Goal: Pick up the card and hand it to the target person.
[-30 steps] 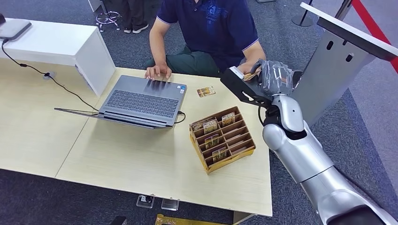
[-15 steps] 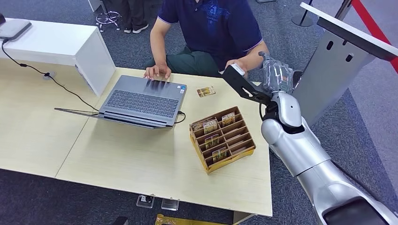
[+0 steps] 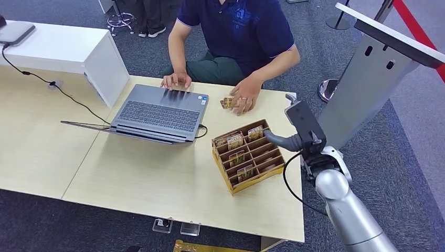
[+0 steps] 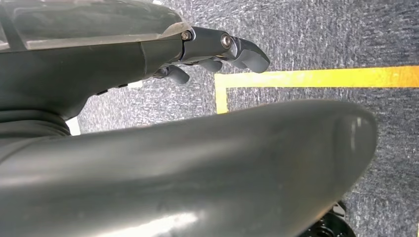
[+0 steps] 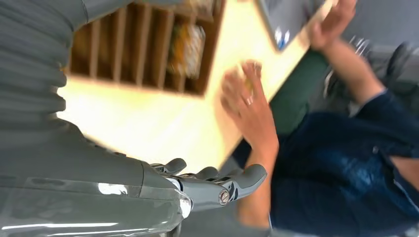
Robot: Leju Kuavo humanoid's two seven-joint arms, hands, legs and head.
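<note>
My right hand (image 3: 294,137) hangs low beside the table's right edge, close to the wooden card box (image 3: 248,155), and its fingers (image 5: 217,185) are spread with nothing in them. The seated person's hand (image 3: 243,97) rests on the table over a card (image 3: 226,103) just beyond the box. In the right wrist view that same person's hand (image 5: 249,106) lies flat on the tabletop with a bit of yellow card under it. Several cards stand in the box's slots (image 5: 185,42). My left hand (image 4: 212,47) hangs over the floor, holding nothing.
An open laptop (image 3: 160,113) sits left of the box, with the person's other hand at its far edge. A white cabinet (image 3: 63,47) stands at the back left and a grey slanted stand (image 3: 372,73) at the right. Yellow tape (image 4: 316,78) marks the carpet.
My right hand was raised holding a card at the person's hand; the person took it, and my arm has dropped beside the box. The person's hand moved down onto the table.
</note>
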